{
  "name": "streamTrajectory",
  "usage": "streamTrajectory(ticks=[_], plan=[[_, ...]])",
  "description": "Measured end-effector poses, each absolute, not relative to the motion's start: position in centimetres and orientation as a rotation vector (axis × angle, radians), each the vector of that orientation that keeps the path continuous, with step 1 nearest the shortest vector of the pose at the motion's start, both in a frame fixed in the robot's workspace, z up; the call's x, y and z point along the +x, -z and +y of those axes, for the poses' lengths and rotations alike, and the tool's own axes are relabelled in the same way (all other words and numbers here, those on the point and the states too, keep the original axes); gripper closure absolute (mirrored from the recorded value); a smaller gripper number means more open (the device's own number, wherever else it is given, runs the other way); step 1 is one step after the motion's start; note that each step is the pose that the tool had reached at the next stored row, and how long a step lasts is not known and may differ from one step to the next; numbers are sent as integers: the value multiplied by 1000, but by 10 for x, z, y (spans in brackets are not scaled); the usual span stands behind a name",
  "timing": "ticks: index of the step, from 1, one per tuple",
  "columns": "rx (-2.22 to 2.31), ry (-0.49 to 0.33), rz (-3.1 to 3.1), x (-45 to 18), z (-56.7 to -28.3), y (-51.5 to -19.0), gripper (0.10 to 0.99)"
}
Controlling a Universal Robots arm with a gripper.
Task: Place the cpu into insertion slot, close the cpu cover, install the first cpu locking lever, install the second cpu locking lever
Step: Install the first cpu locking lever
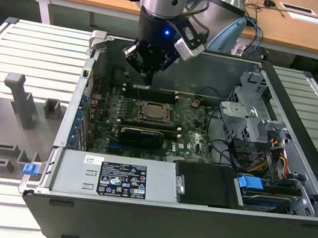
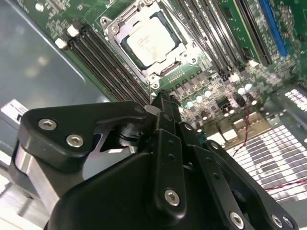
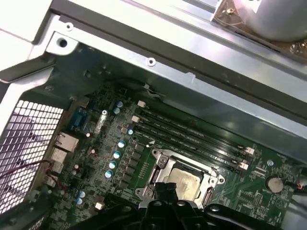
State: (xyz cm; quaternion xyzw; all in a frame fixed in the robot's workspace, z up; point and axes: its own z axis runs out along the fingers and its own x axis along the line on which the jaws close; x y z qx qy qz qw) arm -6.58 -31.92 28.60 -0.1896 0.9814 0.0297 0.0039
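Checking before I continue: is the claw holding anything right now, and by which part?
Nothing held: the cpu sits in its socket, and the claw hovers apart from it.

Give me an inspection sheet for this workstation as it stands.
Surface: ribbed metal table carrying an open computer case.
Job's things: cpu lies in its socket; cpu cover sits flat around it.
Clutter: grey fixtures at the exterior view's left.
Grippers: gripper hangs above the socket, holding nothing; fingers together.
Cables: bundle beside the drive cage.
Surroundings: wooden desks behind.
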Motion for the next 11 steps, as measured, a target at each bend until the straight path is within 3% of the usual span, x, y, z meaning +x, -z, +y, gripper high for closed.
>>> streamTrajectory(ticks=[11], plan=[[-361,-93,3105,-89,-319,-280,980]])
